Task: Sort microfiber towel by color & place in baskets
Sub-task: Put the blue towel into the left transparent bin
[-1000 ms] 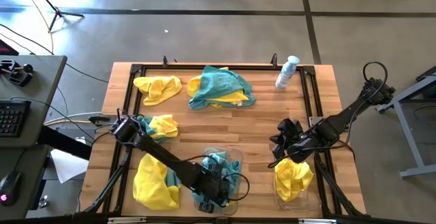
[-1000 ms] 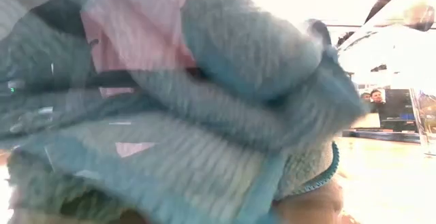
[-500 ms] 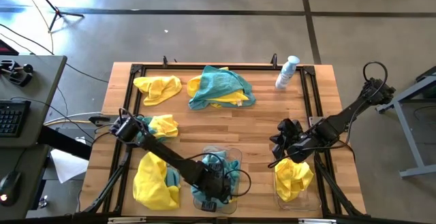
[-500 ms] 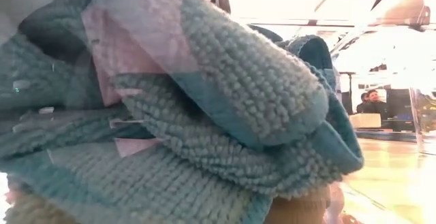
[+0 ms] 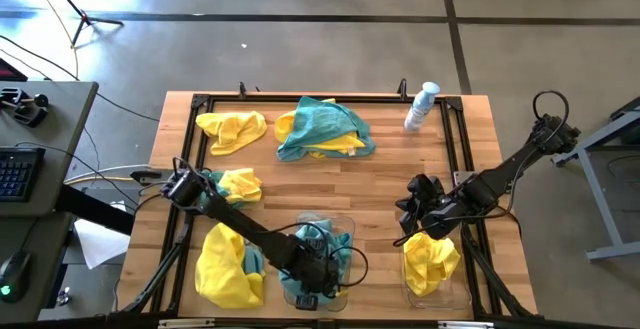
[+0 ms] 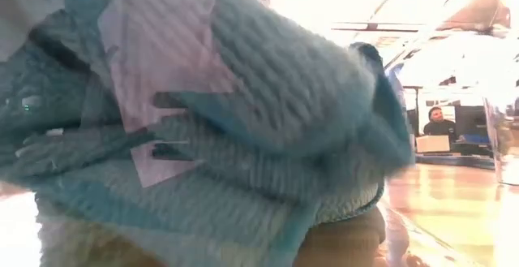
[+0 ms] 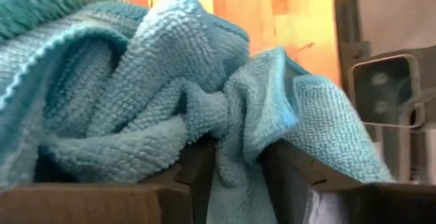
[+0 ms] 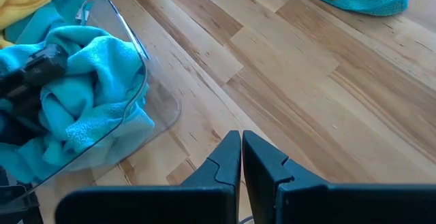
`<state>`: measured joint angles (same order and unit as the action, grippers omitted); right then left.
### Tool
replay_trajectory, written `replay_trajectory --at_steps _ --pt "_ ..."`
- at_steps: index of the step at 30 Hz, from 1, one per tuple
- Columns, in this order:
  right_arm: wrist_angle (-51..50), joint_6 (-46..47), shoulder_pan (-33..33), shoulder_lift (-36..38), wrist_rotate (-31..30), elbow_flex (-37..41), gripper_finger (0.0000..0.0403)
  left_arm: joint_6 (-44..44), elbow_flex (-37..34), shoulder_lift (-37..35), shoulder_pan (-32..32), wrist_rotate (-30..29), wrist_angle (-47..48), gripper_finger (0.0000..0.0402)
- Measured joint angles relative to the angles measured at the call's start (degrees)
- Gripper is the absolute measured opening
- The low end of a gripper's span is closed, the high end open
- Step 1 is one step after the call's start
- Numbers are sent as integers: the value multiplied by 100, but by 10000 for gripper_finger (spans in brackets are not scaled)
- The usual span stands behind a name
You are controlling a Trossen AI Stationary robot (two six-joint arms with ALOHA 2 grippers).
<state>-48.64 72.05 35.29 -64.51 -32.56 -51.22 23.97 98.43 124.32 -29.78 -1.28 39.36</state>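
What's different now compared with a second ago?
The left gripper, down in the clear basket, is letting go of the teal towel, a fold still lying between its parted fingers. The right gripper, shut beside the basket of yellow towels, hasn't moved.

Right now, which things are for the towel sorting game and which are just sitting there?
For the job:
teal towel in the left basket
yellow towel in the right basket
loose towels on the table
left gripper

Just lying about:
spray bottle
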Motion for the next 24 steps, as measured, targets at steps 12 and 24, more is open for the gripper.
replay_trajectory --at_steps 12,24 --pt "-11 -37 0 0 -4 0 11 -44 -2 -971 87 -94 80 111" --pt "-97 -48 0 0 -16 0 11 -459 0 -1327 129 -197 1531 111"
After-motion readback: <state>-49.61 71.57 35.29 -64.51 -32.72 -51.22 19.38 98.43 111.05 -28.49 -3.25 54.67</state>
